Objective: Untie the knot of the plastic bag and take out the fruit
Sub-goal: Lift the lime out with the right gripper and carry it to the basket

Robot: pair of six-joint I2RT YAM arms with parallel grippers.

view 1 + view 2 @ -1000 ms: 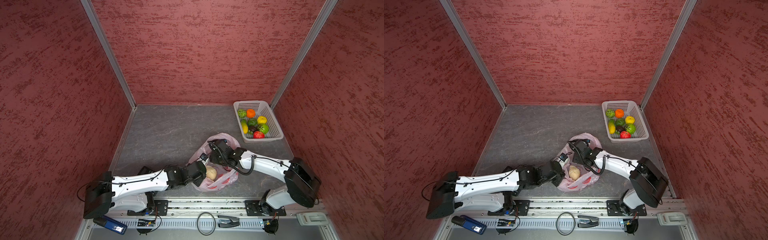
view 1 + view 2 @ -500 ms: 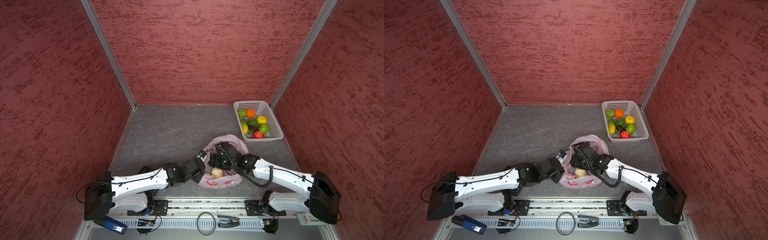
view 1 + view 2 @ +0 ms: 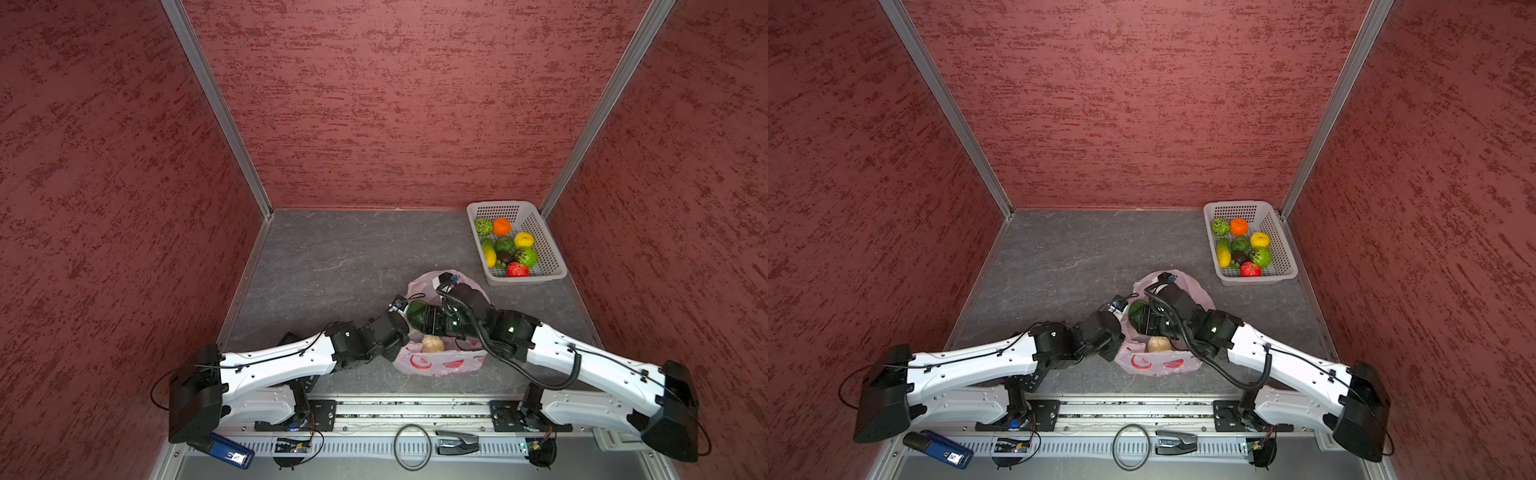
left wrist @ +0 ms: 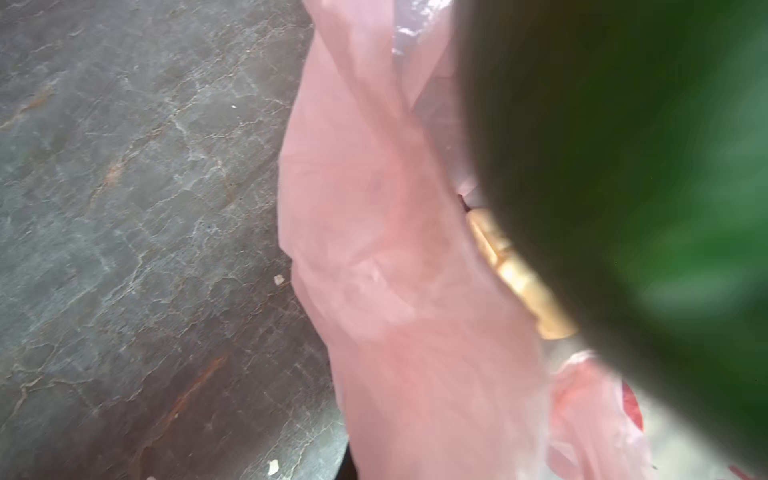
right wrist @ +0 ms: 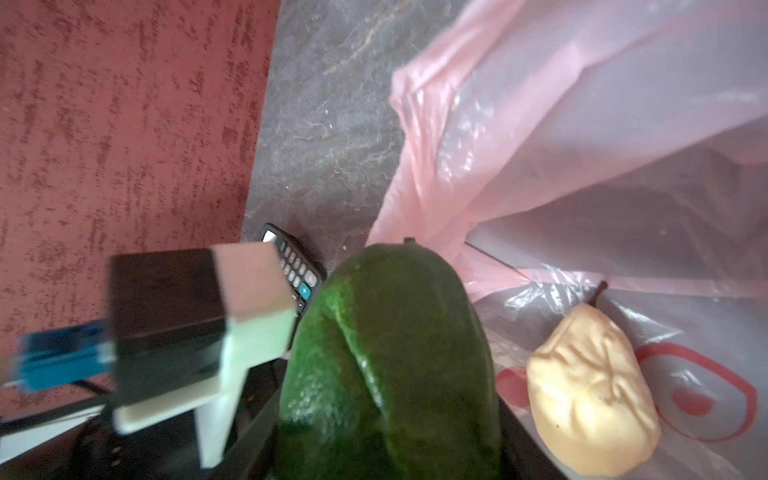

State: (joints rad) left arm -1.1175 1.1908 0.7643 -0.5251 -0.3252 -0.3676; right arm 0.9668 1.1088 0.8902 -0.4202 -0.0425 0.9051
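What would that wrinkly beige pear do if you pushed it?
The pear lies on its side, rounded, so it would probably roll or wobble. Its dented, wrinkled skin hints it is hollow, light and squashy. The thin plastic bag under it may slide too.

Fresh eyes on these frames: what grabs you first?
Front centre, the right claw grips a dark green fruit at the mouth of the pink plastic bag, with a beige pear lying inside. In the far right corner of the table, a white basket holds bright mixed fruit.
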